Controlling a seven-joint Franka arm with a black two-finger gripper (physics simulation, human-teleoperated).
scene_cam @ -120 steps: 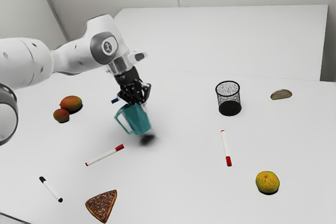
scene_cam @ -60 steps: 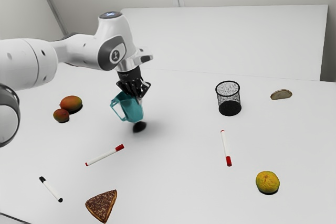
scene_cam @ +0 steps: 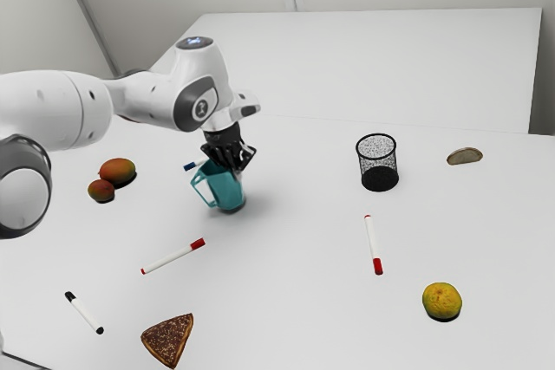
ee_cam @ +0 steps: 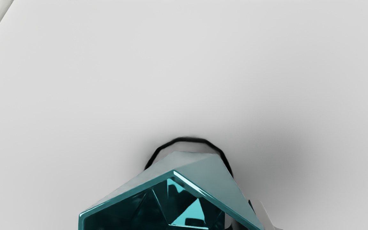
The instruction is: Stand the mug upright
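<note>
In the exterior view the teal mug (scene_cam: pixel 226 190) leans slightly, its handle toward the view's left and its base at or just above the table; contact is unclear. The gripper (scene_cam: pixel 234 170) is over it, shut on its side wall. The wrist view looks down on the open rim of the mug (ee_cam: pixel 203 166), where the gripper (ee_cam: pixel 242 218) has one finger inside the wall and the other outside. Part of a dark ring around the base shows on the table below.
A blue-capped marker (scene_cam: pixel 190 165) lies close behind the mug. Two mangoes (scene_cam: pixel 117 171) are toward the exterior view's left, a red-capped marker (scene_cam: pixel 173 256) in front. Farther right stand a black mesh cup (scene_cam: pixel 378 164), another red marker (scene_cam: pixel 373 244) and an orange fruit (scene_cam: pixel 442 301).
The mug, held throughout, first rose and swung back, then came down toward the table and a little to the exterior view's right. Its tilt is smaller, and its shadow now meets its base.
</note>
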